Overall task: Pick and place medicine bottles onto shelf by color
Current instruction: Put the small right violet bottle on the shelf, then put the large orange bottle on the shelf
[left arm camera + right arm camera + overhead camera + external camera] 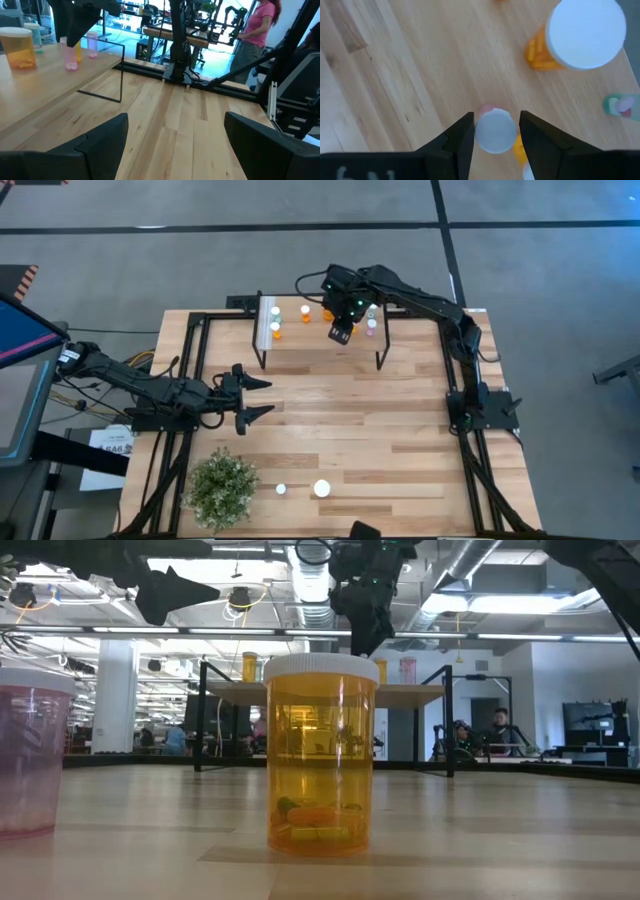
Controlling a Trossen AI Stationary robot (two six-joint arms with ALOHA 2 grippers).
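Fingers of the right gripper [496,131] stand on either side of a small white-capped bottle [495,131] upright on the shelf [290,340], near its middle; whether they touch it is unclear. Only the low view shows a big orange bottle [320,753] upright near the table's [350,420] front edge. The left gripper [256,399] waits spread near the left edge.

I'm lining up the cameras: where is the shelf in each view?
High view: the shelf stands at the table's far edge, middle.
Low view: raised plank behind the big orange bottle.
Left wrist view: picture's left, small bottles on it.
Right wrist view: its planks fill the picture.
Shared landmark: the right gripper above it.
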